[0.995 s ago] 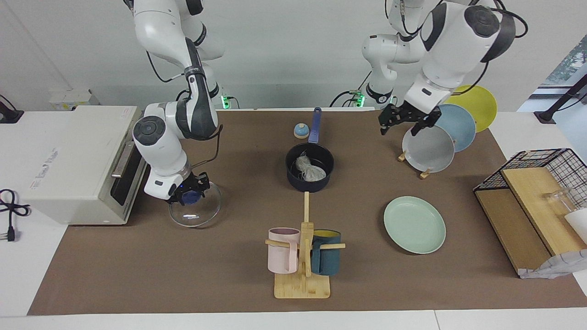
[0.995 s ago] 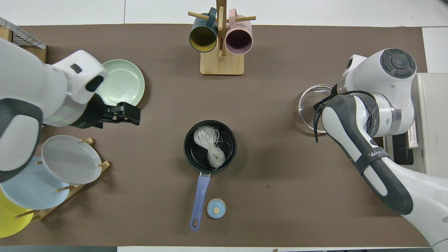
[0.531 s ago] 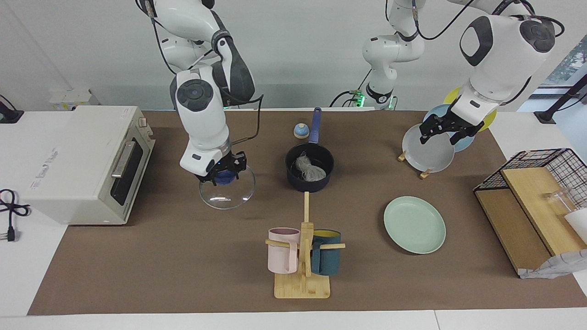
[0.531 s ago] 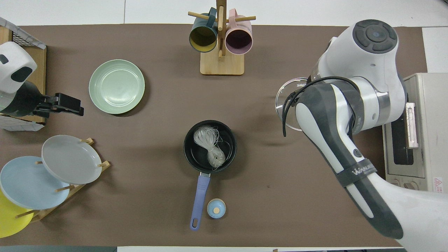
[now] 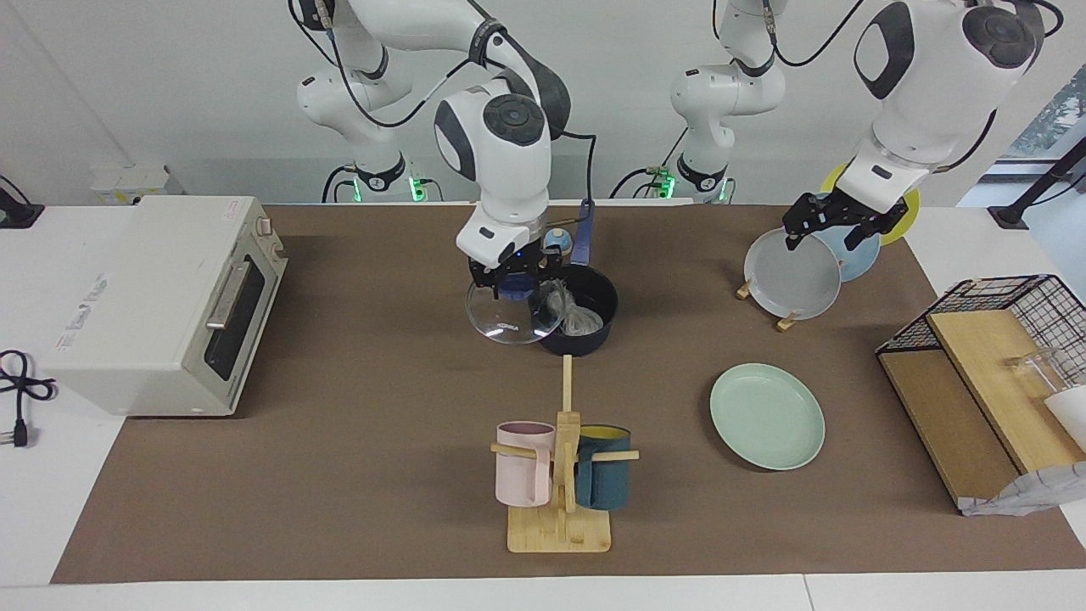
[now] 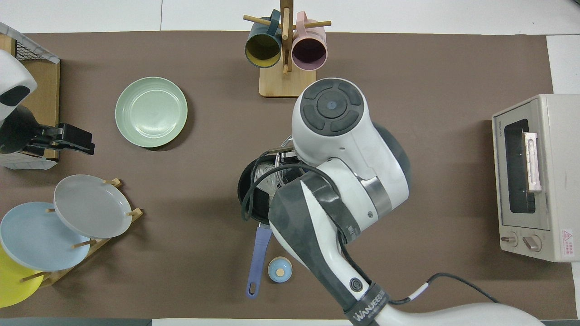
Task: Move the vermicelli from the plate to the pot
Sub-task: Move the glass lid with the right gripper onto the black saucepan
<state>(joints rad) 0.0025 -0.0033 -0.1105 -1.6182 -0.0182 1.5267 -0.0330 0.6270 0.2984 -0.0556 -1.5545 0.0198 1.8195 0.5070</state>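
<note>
The vermicelli lies inside the dark navy pot, mid-table. In the overhead view my right arm covers most of the pot, and only some white strands of vermicelli show. My right gripper is shut on the blue knob of a round glass lid, which hangs tilted over the pot's rim on the right arm's side. The pale mint-green plate lies bare toward the left arm's end. My left gripper is open and holds nothing, raised over the plate rack.
A toaster oven stands at the right arm's end. A wooden mug rack stands farther out than the pot. Grey, blue and yellow plates stand in a rack. A wire basket is nearby. A small blue round object lies beside the pot handle.
My right arm has lifted the glass lid from the table near the oven and carried it across to the pot. My left gripper has drawn back toward the plate rack.
</note>
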